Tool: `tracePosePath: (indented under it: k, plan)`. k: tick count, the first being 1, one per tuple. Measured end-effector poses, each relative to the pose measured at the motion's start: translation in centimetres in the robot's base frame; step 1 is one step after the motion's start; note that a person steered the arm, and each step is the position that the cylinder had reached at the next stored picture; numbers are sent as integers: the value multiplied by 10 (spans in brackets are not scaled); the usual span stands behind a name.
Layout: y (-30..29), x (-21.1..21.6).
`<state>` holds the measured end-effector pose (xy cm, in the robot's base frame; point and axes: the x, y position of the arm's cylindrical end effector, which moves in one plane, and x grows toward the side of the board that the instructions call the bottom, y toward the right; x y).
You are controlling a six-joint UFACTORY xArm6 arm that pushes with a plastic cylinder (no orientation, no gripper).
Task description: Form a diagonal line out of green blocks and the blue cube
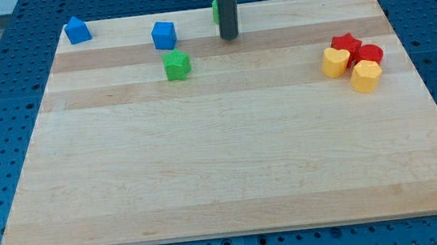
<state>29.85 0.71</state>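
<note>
A blue cube (pixel 163 35) sits near the view's top, left of centre. A green star-shaped block (pixel 176 65) lies just below it and slightly right. Another green block (pixel 215 11) shows only as a sliver, mostly hidden behind my rod at the top edge. My tip (pixel 229 37) rests on the board right of the blue cube and up-right of the green star, apart from both. It stands just below the hidden green block.
A blue block (pixel 77 30) sits at the board's top left corner. At the right, a cluster holds a red star (pixel 346 44), a red block (pixel 369 54), a yellow heart-like block (pixel 335 62) and a yellow block (pixel 365 75). The wooden board (pixel 223 170) lies on blue pegboard.
</note>
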Motion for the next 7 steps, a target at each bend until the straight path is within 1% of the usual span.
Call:
tracePosePath:
  k: [1,2,3,4,5,6,7]
  plan:
    - [-54,19]
    - [-103,12]
    - [-136,-7]
    - [-146,-27]
    - [-144,-28]
    - [-157,-44]
    - [-149,-52]
